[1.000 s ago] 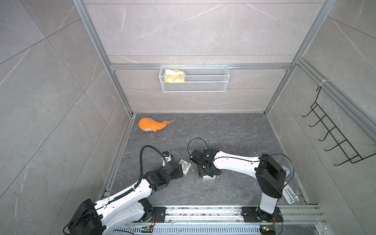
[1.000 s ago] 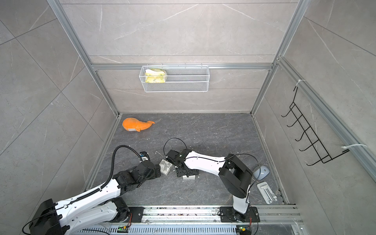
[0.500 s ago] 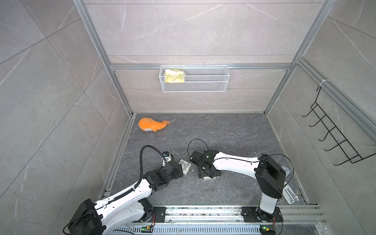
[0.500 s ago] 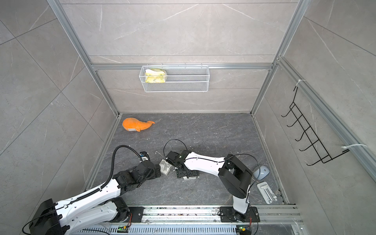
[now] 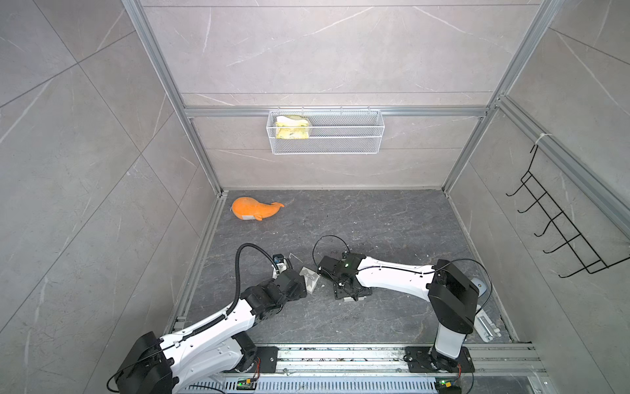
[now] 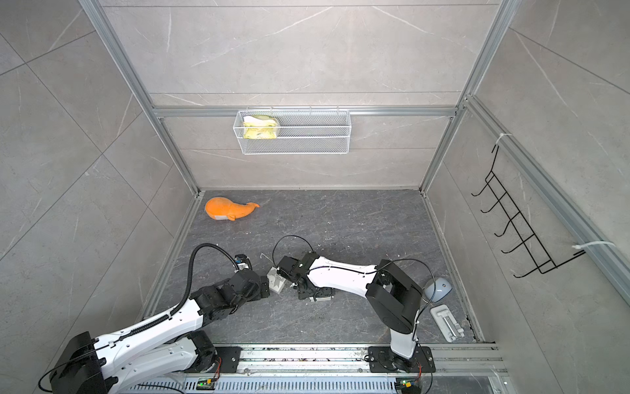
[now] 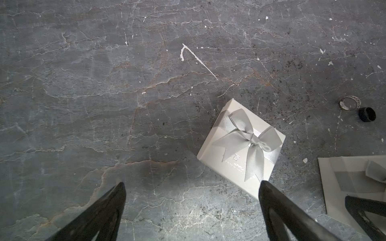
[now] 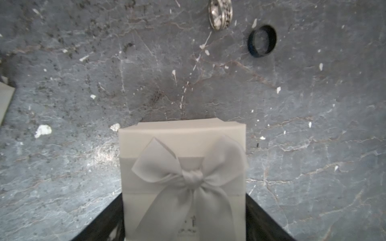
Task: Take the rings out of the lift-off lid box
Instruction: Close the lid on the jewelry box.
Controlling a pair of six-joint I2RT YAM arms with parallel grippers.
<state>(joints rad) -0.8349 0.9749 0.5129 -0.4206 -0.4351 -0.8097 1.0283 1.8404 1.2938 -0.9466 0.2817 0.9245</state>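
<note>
Grasping: right hand [image 8: 183, 196] clamps box [image 8: 181, 146] by its sides.
Left hand [image 7: 192, 184]: spread wide, empty, beside second box [image 7: 242, 146].
Worktop [image 8: 62, 83]: black ring [image 8: 262, 40] and silver ring [image 8: 220, 13] lie close together, outside both boxes.

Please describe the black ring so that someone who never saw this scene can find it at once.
On the dark stone floor, find the white gift box with the grey bow, held in the right tool. Ahead of it two rings lie side by side, not touching. The black ring is the plain dark band; the silver ring beside it is patterned.
</note>
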